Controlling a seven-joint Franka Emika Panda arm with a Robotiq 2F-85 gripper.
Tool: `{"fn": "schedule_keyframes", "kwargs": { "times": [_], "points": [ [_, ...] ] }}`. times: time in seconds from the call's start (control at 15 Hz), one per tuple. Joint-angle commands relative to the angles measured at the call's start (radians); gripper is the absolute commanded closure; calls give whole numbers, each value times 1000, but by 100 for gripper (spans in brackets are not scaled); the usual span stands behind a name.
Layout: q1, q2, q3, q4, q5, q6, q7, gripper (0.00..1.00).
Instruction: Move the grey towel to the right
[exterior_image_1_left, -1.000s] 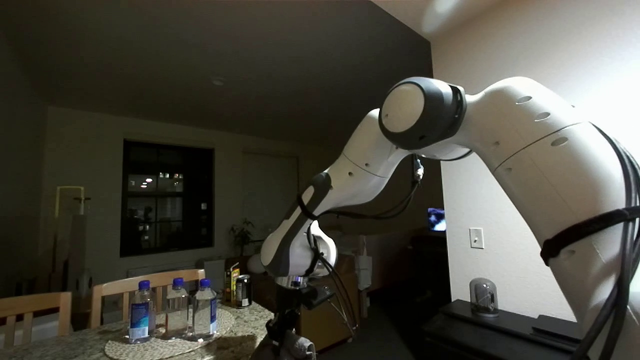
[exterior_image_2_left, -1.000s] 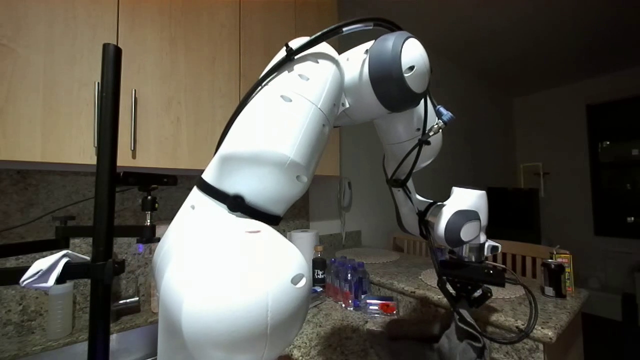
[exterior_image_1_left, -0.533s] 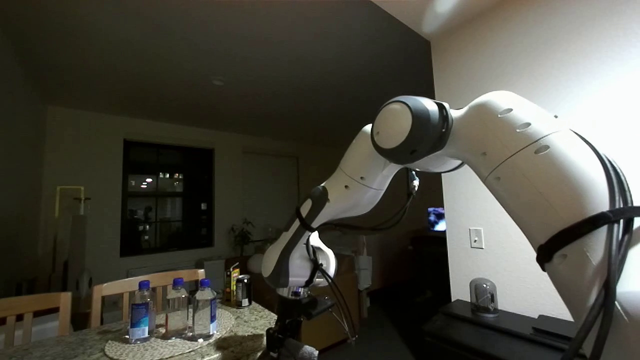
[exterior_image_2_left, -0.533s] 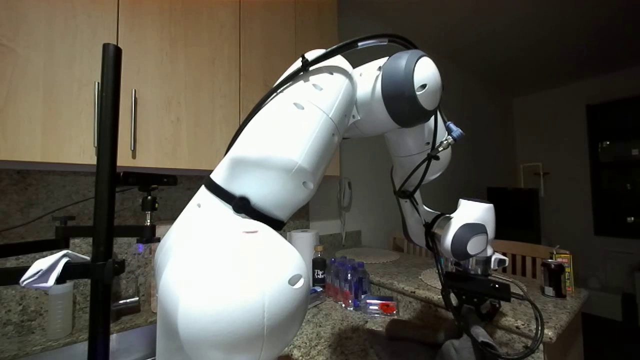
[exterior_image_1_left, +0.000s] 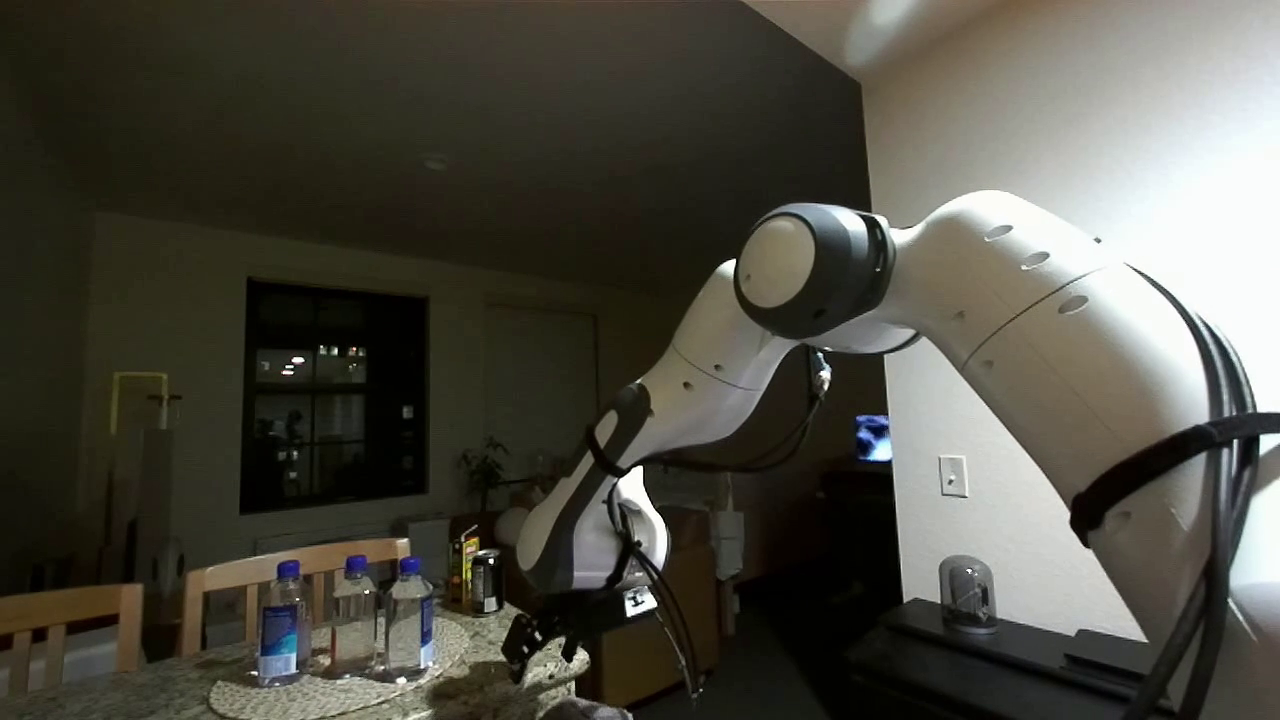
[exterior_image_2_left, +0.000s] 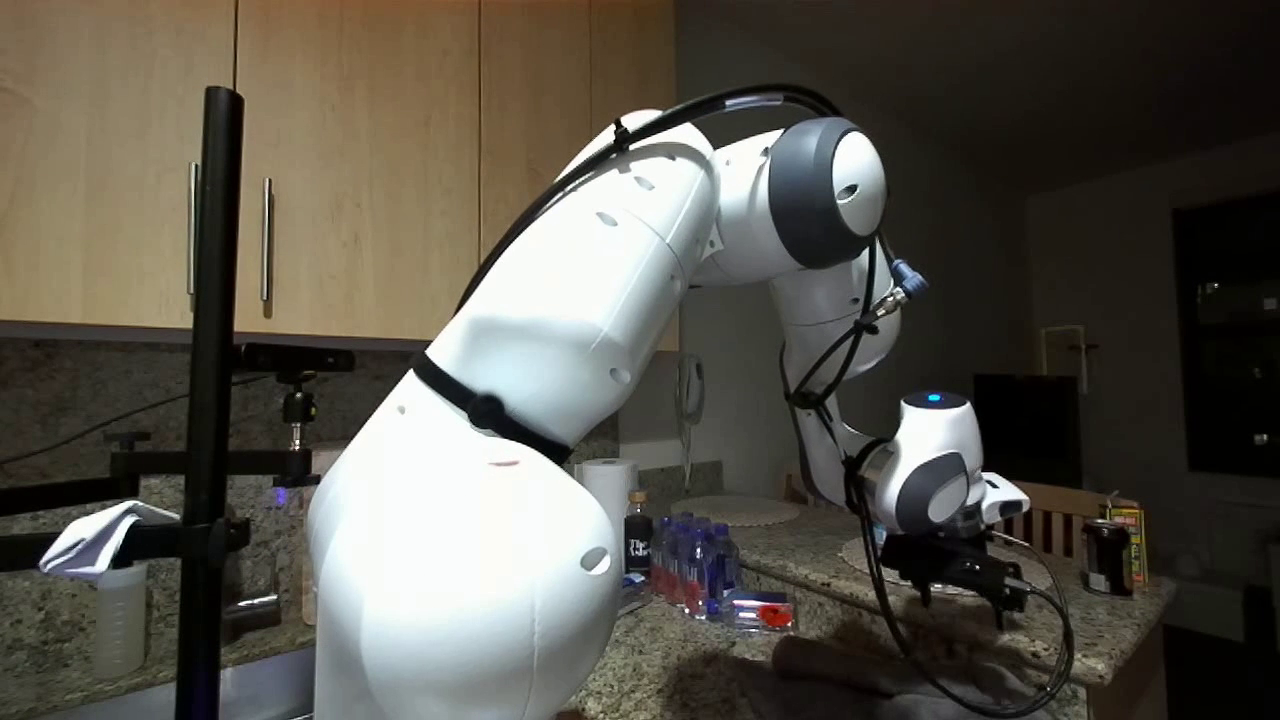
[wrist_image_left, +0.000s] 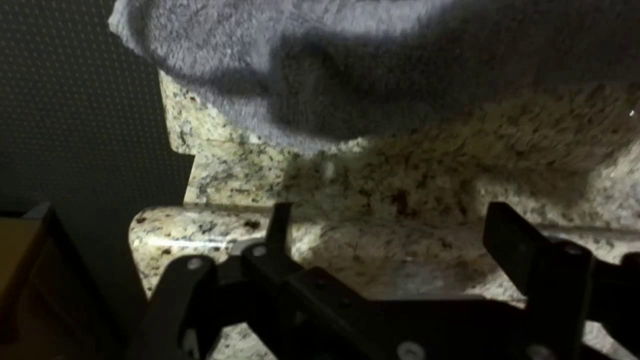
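The grey towel lies crumpled on the granite, one corner jutting past the counter's side edge in the wrist view. Only its top shows at the bottom of an exterior view; more of it shows in an exterior view, dark and partly cut off by the frame. My gripper is open, its two fingers wide apart with only granite seen between them. It is tilted and apart from the towel, just above it in an exterior view.
Water bottles stand on a woven mat, with a dark can and a yellow carton behind. More bottles are grouped on the lower counter. A raised granite ledge runs close by the gripper. A cable loops below the wrist.
The gripper came down with the towel held, then opened and let it go. The towel dropped onto the counter, and the wrist has tilted away from it.
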Motion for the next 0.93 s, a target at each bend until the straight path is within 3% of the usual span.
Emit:
{"fn": "schedule_keyframes", "kwargs": {
  "times": [0.0,0.13,0.33,0.53,0.87],
  "points": [
    [1,-51,-33,-28,-33,131,116,0],
    [-2,-97,-43,-54,-45,141,139,0],
    [-21,-211,-30,-113,-3,19,103,0],
    [-74,-368,38,-195,23,-231,33,0],
    [16,-641,-31,-286,-104,-610,140,0]
  ]
}}
